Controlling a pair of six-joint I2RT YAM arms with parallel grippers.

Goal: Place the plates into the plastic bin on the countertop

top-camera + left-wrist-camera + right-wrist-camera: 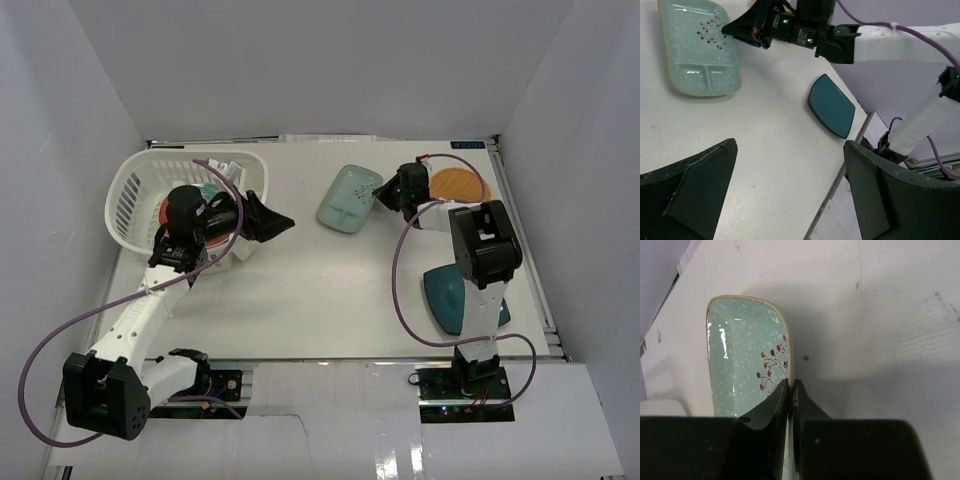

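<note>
The white plastic bin (135, 190) stands at the far left of the countertop (300, 300), with a red plate (163, 215) and a teal plate (212, 192) showing inside under my left arm. My left gripper (280, 222) is open and empty just right of the bin, above bare table (790, 190). My right gripper (385, 195) is shut on the right rim of the pale-green rectangular plate (348, 198), as the right wrist view shows (789, 387). The orange woven plate (458, 185) lies behind the right arm. The dark-teal square plate (448, 295) lies partly under it.
The pale-green plate (700, 50) and dark-teal plate (831, 106) also show in the left wrist view, with my right gripper (732, 27) on the green one. Grey walls enclose the table. A purple cable loops from each arm.
</note>
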